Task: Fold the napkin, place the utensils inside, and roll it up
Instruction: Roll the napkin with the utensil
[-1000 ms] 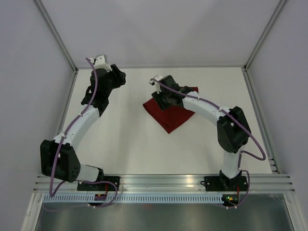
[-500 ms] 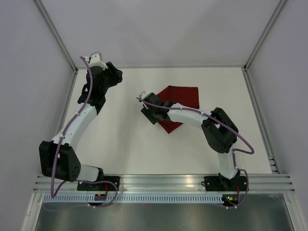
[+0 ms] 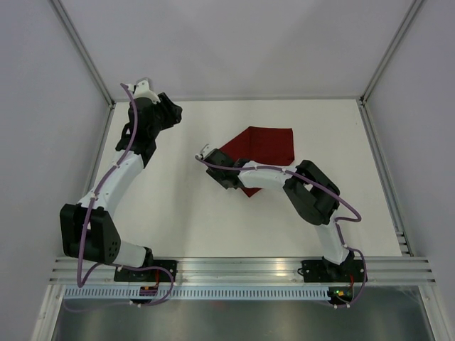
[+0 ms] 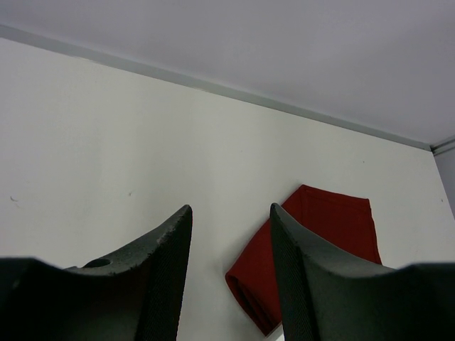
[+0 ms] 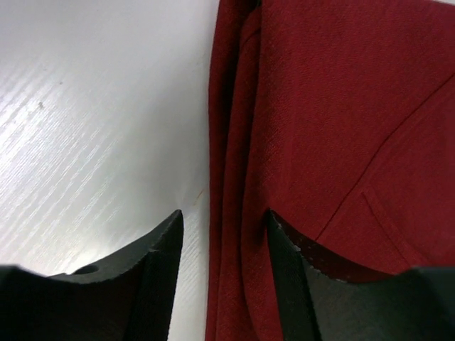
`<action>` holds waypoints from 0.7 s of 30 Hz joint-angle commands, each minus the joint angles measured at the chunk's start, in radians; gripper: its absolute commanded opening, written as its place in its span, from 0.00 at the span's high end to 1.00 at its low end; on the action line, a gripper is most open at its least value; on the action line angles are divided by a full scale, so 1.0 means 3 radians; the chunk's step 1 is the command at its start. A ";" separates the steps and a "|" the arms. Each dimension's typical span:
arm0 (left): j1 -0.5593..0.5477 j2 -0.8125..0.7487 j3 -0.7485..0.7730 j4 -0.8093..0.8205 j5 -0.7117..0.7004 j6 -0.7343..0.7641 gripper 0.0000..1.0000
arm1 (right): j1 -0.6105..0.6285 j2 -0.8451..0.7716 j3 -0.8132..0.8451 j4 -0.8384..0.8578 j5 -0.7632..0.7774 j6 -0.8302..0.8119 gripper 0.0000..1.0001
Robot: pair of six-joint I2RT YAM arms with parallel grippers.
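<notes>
On table point(image 3: 178, 213) rear-right, maroon napkin point(image 3: 266, 142) lies folded, layered edge btwn open right jaws; left jaws open too.

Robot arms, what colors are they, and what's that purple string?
Both the left arm and right arm have white tubes joined by chunky black joints. The purple string is a thin cable running along each arm. The fingers are dark, curved and pointed.
</notes>
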 commanded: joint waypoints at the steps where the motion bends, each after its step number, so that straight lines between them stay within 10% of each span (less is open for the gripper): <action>1: 0.0028 0.0033 0.0122 0.0033 0.0087 -0.0093 0.47 | 0.0009 0.0071 -0.0053 0.0108 0.0276 -0.0118 0.46; 21: 0.0069 0.0059 0.0112 0.0048 0.0220 -0.0037 0.48 | -0.0154 0.0127 -0.0329 0.0145 -0.0219 -0.0118 0.61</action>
